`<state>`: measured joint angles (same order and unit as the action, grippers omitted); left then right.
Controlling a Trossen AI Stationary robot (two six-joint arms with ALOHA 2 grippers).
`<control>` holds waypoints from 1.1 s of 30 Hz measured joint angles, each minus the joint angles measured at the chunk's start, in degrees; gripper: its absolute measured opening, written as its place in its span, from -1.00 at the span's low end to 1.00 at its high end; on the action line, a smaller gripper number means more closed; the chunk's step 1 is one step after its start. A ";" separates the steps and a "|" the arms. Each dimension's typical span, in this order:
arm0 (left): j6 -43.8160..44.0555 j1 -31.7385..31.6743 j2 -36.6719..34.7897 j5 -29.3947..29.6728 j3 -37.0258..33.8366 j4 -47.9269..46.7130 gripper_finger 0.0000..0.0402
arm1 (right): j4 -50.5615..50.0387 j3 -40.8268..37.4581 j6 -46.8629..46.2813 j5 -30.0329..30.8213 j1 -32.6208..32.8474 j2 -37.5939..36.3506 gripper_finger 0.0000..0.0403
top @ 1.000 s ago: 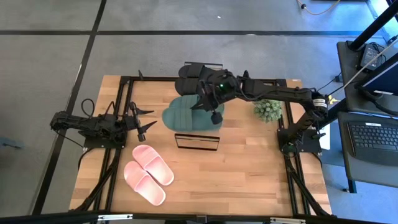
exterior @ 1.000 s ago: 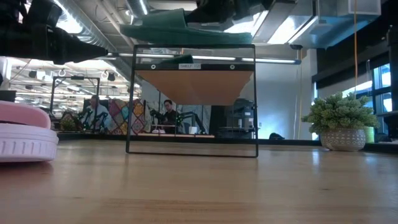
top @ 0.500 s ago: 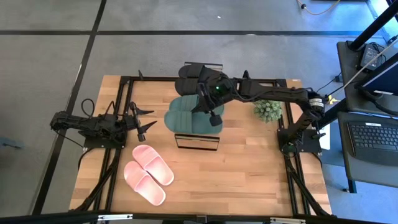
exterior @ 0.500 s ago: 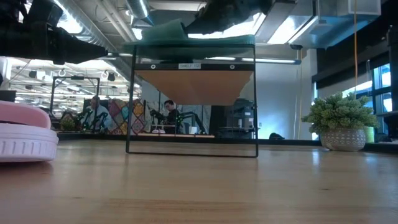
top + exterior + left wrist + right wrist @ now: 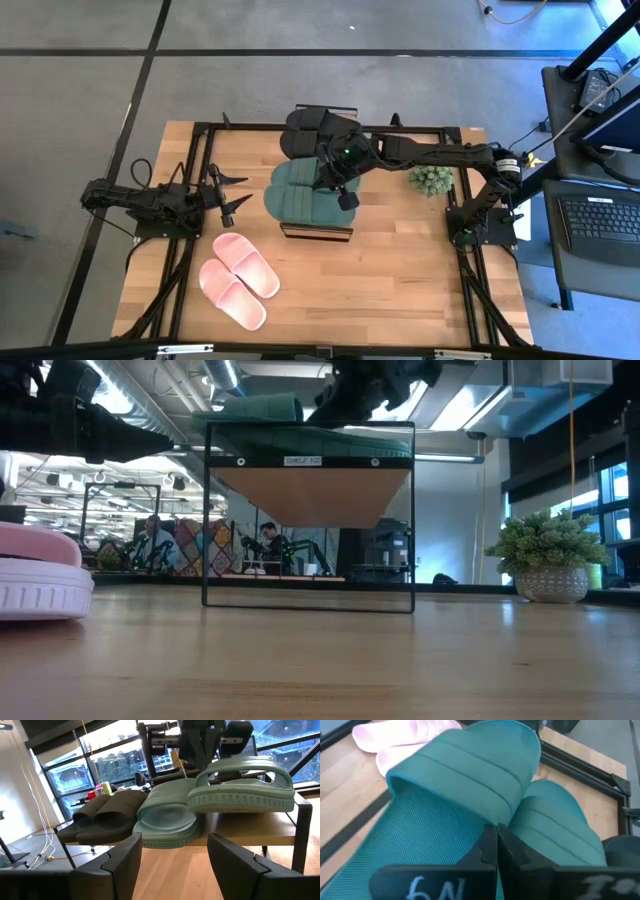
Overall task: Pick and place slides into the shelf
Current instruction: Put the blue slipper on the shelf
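The green slide [image 5: 318,205] held by the right tool [image 5: 338,187] lay over the shelf [image 5: 317,230], beside its mate [image 5: 292,187], where a second earlier the pair had sat further from the shelf's near edge. In the low view the green slide [image 5: 262,410] had come down close to the shelf's top board [image 5: 310,459], having hung clear above it before. The right tool's fingers were pressed together, pinching that slide's strap [image 5: 470,767]. The black slides [image 5: 310,130] lay at the shelf's far end, and the pink pair [image 5: 240,278] rested on the tabletop [image 5: 400,280]. The left tool [image 5: 225,194] waited at the left, fingers spread, unmoved.
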<state>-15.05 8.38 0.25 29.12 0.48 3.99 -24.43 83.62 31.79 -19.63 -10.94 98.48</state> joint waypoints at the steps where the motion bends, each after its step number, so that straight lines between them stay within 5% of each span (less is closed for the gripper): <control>1: 0.00 0.01 0.00 0.00 0.00 0.00 0.08 | 0.96 -0.79 0.02 0.47 -0.02 0.00 -1.00; 18: 0.02 -0.01 0.00 0.00 0.01 0.00 0.08 | 2.52 -2.04 1.15 5.17 0.00 0.09 -0.70; 33: 0.04 -0.01 0.00 0.00 -0.01 0.00 0.08 | 0.77 -2.02 1.70 11.52 0.51 -0.26 -0.05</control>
<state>-15.00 8.37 0.25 29.12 0.47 3.99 -23.66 81.60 33.49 -8.11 -10.42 98.21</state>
